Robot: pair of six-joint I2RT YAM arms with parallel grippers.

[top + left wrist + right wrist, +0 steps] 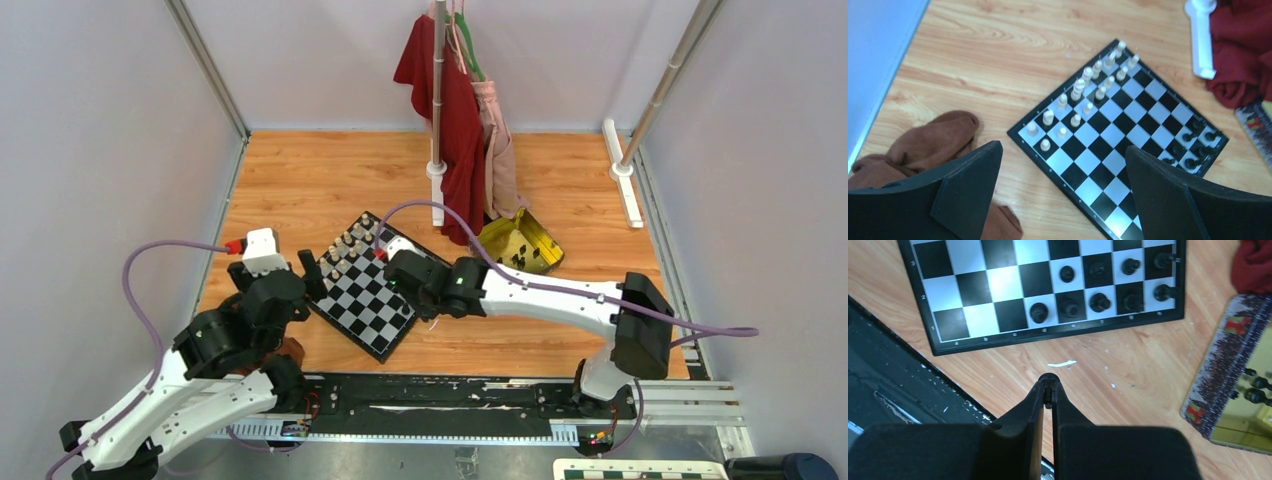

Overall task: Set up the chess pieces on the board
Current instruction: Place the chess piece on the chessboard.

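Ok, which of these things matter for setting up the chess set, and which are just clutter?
Job: board, cream pieces, black pieces, tin tray holding more black ones, black piece in the right pincer.
Clutter: brown cloth, hanging clothes, white rail.

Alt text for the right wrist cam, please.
Right gripper, shut on a small black chess piece, hangs over bare wood just off the board. Several black pieces stand on its right-hand squares; more lie in a gold tin at right.

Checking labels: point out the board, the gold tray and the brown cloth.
board (1118, 137), left wrist view, bare middle squares.
gold tray (1218, 365), right wrist view, patterned side wall.
brown cloth (933, 141), left wrist view, upper fold.
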